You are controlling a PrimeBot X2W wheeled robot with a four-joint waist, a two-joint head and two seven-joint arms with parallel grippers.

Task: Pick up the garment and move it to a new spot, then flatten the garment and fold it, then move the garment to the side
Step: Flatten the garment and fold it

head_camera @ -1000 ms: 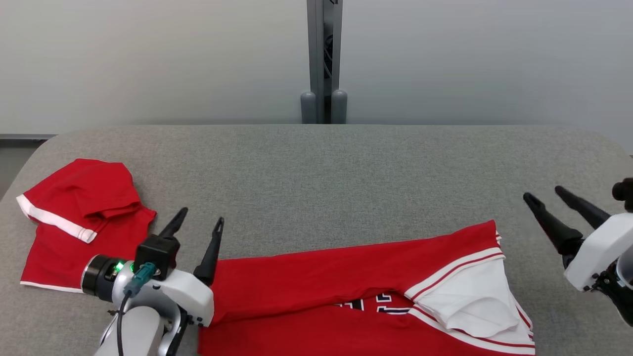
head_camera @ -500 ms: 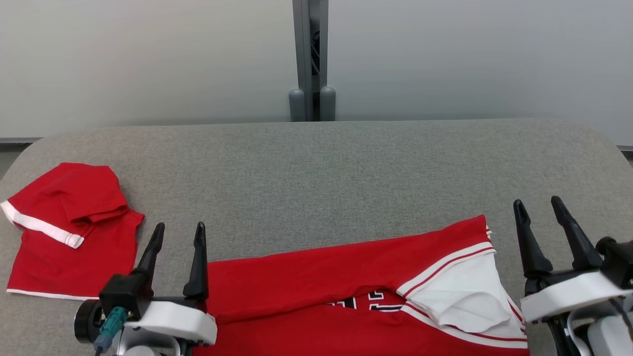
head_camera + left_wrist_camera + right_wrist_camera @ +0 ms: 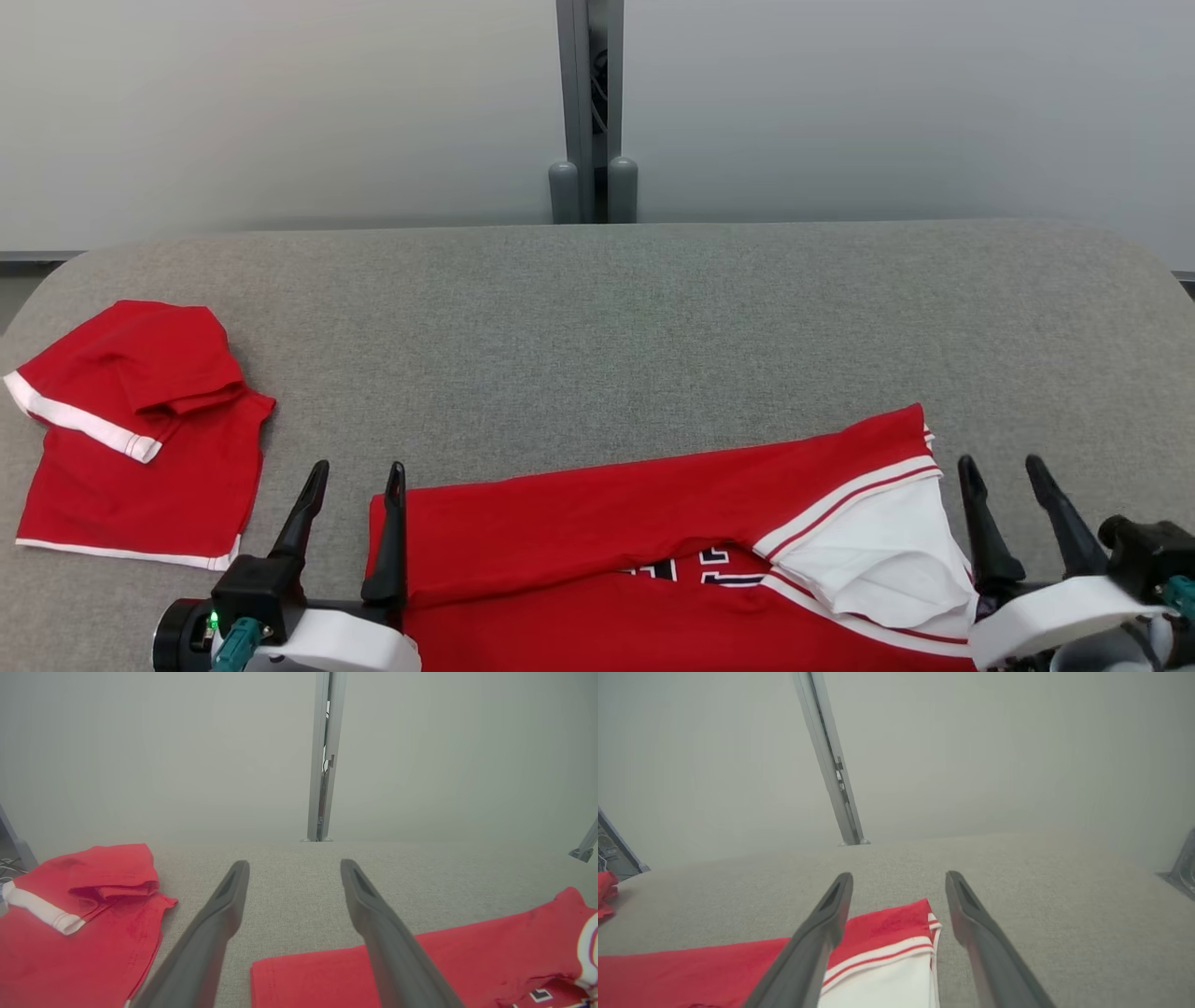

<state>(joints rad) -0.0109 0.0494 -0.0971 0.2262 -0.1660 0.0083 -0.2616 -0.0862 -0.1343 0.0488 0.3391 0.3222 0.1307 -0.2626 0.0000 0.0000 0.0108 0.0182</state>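
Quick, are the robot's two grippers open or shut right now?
Left gripper: open, holding nothing.
Right gripper: open, holding nothing.

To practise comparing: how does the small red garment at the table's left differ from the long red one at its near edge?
The small garment is a compact bundle; the long garment stretches across the table. The small garment is red with white bands; the long garment adds dark lettering and a white sleeve. The small garment lies apart; the long garment sits between the left gripper and right gripper. Both are red and unheld.
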